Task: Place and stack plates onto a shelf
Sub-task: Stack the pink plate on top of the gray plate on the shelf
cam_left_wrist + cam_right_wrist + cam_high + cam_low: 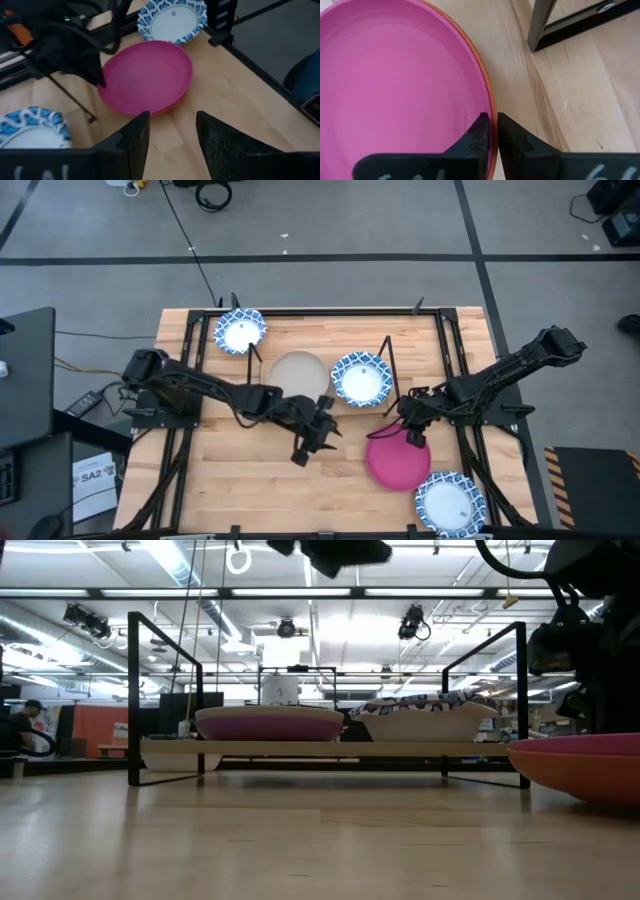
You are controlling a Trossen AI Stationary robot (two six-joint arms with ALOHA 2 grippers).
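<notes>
Your right gripper is pinched on the rim of the pink plate beside the shelf; lift level toward it, left gripper spread empty.

Even, bright overhead light; ceiling strip lights glare white in the low view, but the shelf and its plates still show clearly. Soft, faint shadows on the table. Left wrist view blurred, its near fingers out of focus; right wrist view sharper.
</notes>
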